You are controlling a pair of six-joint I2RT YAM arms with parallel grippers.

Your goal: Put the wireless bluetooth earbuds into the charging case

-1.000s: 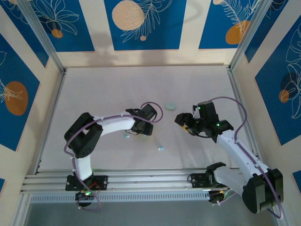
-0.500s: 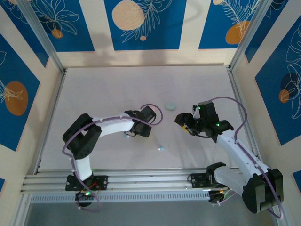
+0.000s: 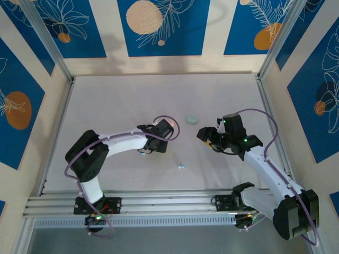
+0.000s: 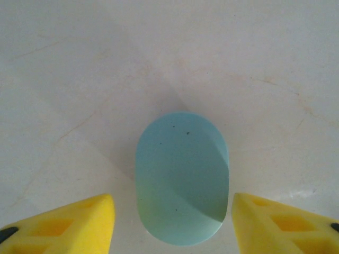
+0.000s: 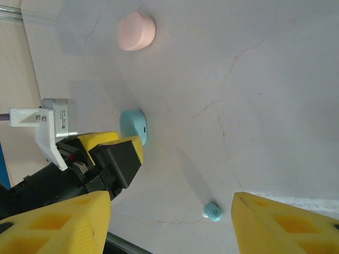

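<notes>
A light blue oval charging case (image 4: 183,185) lies flat on the table, closed. My left gripper (image 4: 172,225) stands open around it, with a gap between the case and each yellow fingertip (image 4: 74,225). From the right wrist the same case (image 5: 133,126) shows beside the left gripper (image 5: 108,151). In the top view the left gripper (image 3: 151,145) hangs over the case (image 3: 142,153). One light blue earbud (image 5: 213,211) lies on the table beyond the tips of my open right gripper (image 5: 169,227). From above, that earbud (image 3: 181,166) lies below and left of the right gripper (image 3: 206,135).
A pink oval case (image 5: 136,32) lies farther off in the right wrist view. A pale mint case (image 3: 193,120) sits between the two grippers near mid-table. An aluminium rail (image 3: 159,203) runs along the near edge, and frame posts (image 3: 53,47) mark the corners.
The left arm's elbow has swung out to the left and its gripper has shifted slightly over the blue case. The right arm has not moved.
</notes>
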